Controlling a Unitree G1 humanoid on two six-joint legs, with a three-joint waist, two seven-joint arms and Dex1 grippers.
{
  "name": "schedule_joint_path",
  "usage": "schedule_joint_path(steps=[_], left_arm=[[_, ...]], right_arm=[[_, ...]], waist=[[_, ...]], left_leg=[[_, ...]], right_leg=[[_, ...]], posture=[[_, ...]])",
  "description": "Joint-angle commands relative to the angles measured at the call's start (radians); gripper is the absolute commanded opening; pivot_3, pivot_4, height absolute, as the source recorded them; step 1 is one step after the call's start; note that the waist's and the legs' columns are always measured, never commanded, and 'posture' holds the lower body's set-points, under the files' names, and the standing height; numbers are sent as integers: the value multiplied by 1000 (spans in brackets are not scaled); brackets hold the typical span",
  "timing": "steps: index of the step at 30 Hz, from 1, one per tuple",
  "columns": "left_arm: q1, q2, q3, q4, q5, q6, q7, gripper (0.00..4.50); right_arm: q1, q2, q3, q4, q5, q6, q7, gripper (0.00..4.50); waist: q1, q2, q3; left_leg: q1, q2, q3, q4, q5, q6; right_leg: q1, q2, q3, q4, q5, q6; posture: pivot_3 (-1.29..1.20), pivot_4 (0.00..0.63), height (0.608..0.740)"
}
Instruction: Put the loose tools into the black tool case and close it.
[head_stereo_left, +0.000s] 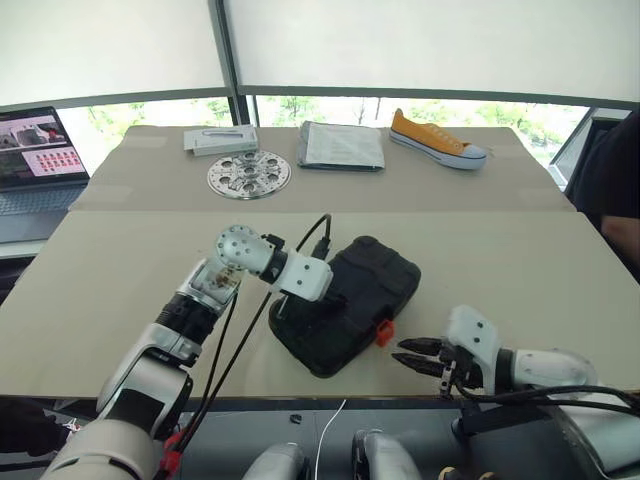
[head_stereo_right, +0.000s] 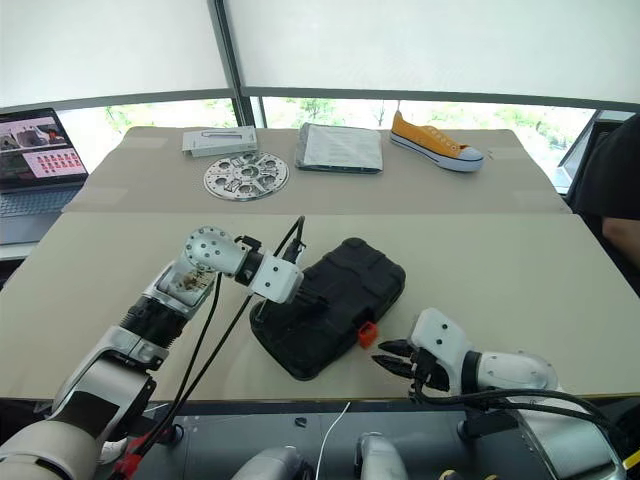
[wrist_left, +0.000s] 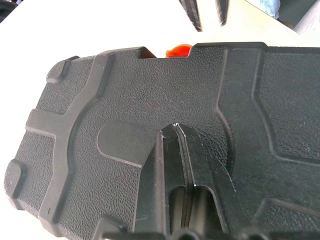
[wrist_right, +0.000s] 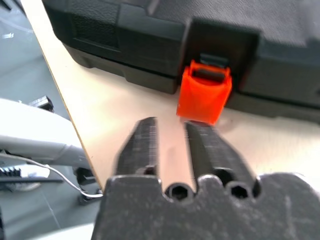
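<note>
Right end effector (head_stereo_left: 412, 356) level, near latch (head_stereo_left: 383, 332)

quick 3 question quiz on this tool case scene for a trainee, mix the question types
1. True or false: the black tool case lies with its lid shut.
2. Which end effector presses on the case lid? A) left B) right C) neither
3. Fill in: the right end effector's fingers stand apart just short of the case's orange ____.

Key
1. True.
2. A. The left end effector is shut, its tips on the lid.
3. Latch. The fingers do not touch it.
</note>
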Motion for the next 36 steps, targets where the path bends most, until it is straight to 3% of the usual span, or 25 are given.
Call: schedule_joint_path(steps=[1,6,11,17,20,26,28,36], left_arm=[[41,19,-54,43,57,10,-24,0],[44,21,-54,34,53,14,-28,0],[44,23,-54,32,52,16,-33,0],[39,21,-56,36,54,14,-32,0],[35,20,-55,41,55,12,-30,0],[32,17,-54,45,56,12,-27,0],[32,17,-54,45,55,12,-27,0],[36,14,-53,49,56,8,-23,0]], right_arm=[[5,19,-35,-54,42,40,-45,2693],[15,141,-8,-67,78,125,-184,4434],[-8,231,22,-24,41,149,-306,4434],[-23,268,36,4,28,118,-342,4434],[-30,261,62,3,17,102,-329,3819],[-11,221,96,-3,-13,48,-296,1681],[6,206,96,-14,-11,38,-285,1188],[49,170,59,-71,12,12,-270,1188]], waist=[[0,0,0],[0,0,-1],[-1,1,-2],[-2,2,-3],[-3,2,-3],[-10,2,-3],[-10,2,-3],[-4,2,-3]], left_leg=[[0,0,0,0,0,0],[0,0,0,-1,0,0],[0,0,0,-1,0,0],[0,0,0,-1,0,0],[1,0,0,-1,0,0],[1,0,0,-1,0,0],[1,0,0,-1,0,0],[1,-1,0,-1,0,0]], right_leg=[[0,0,0,0,0,0],[0,0,0,0,0,0],[0,0,1,0,0,0],[0,1,1,0,0,0],[0,1,1,0,0,0],[0,1,1,0,0,0],[0,1,1,0,0,0],[0,1,1,0,-1,1]], posture=[[0,150,740],[0,150,740],[0,150,740],[0,150,740],[0,150,740],[0,150,740],[0,150,740],[0,150,740]])
